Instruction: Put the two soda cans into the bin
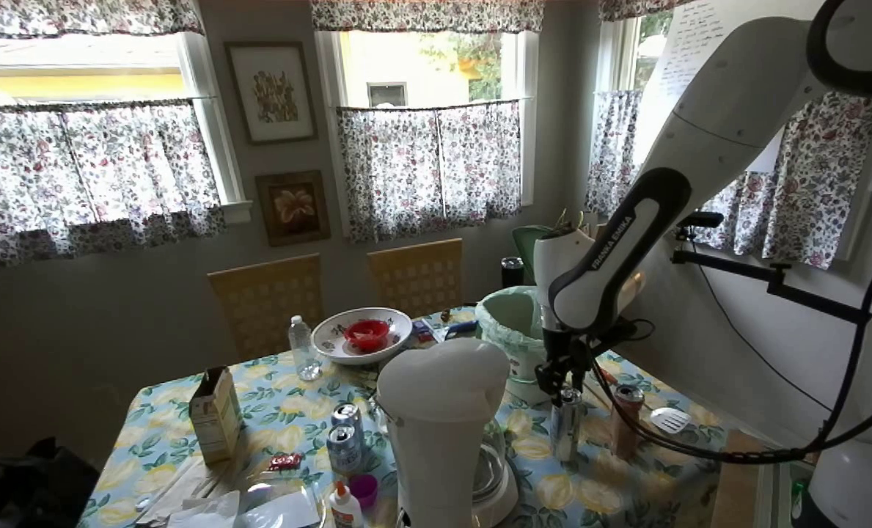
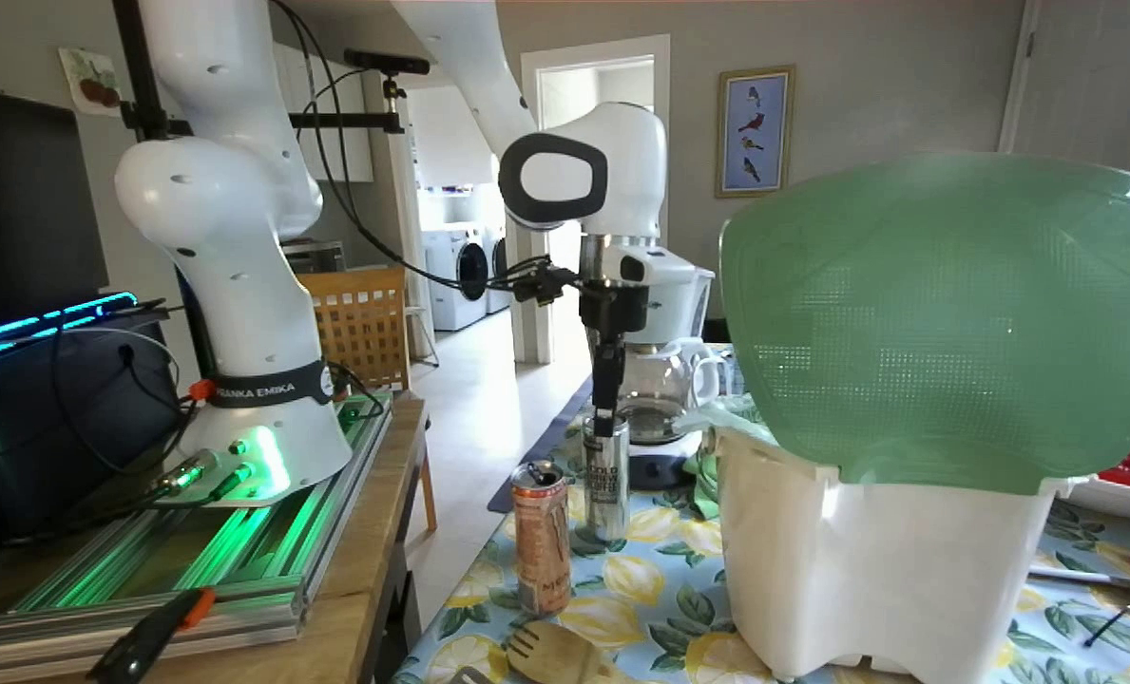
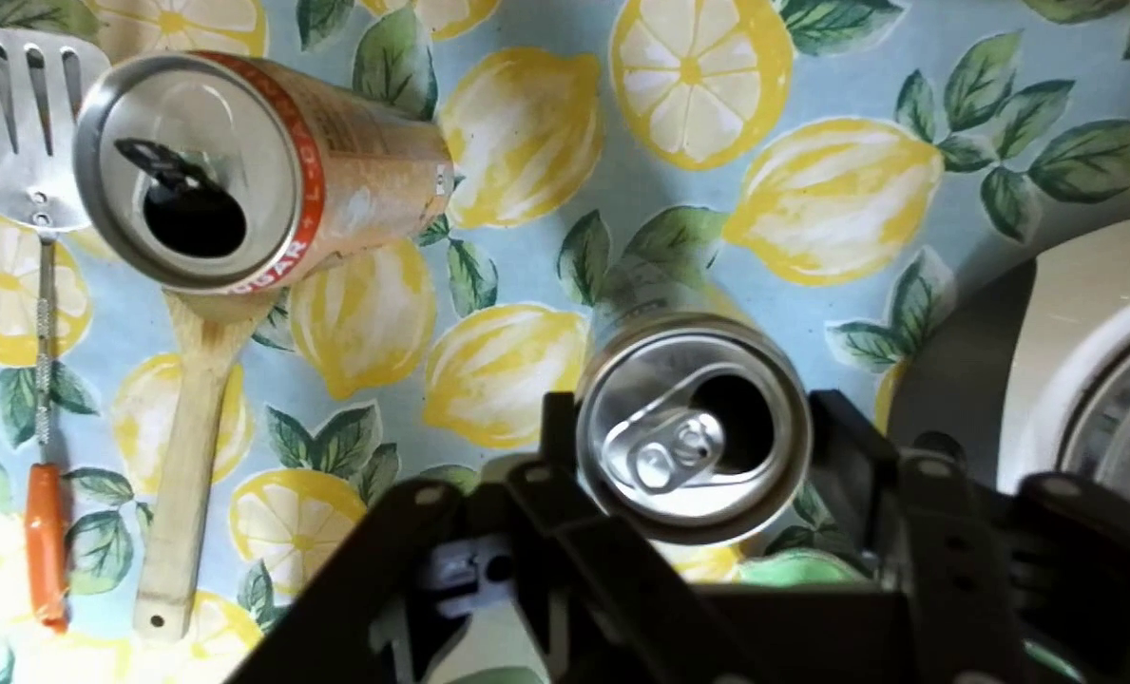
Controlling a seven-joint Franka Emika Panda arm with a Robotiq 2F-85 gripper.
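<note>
Two things are to be moved: the silver can (image 2: 606,489) and the orange can (image 2: 541,541). Both are seen standing upright on the desk (image 1: 281,411), near each other and outside the bin (image 2: 892,570). The top of the silver can is found between the fingertips (image 3: 845,432) of the claw (image 3: 698,432); almost no gap is shown at either side, but whether the can is squeezed cannot be told. The orange can is not held, and a wooden kitchen tool (image 3: 177,494) is seen near it.

A dark hole is seen in the lid of each can, so little drink is to be expected inside, although the content is hidden. Light weight is therefore supposed, with a stiff rim and thin walls which may be dented by a strong squeeze. The smooth metal may also be slippery. A hold a little below the rim, with equal pressure from both sides, is advised.

On the silver can, "COLD BREW" can be read in an exterior view. On the red band of the orange can, "SUGAR" can be mostly read in the wrist view; the big letters on its side begin with "ME", the rest being unclear. On the robot arm (image 1: 729,110), "FRANKA EMIKA" is printed
</note>
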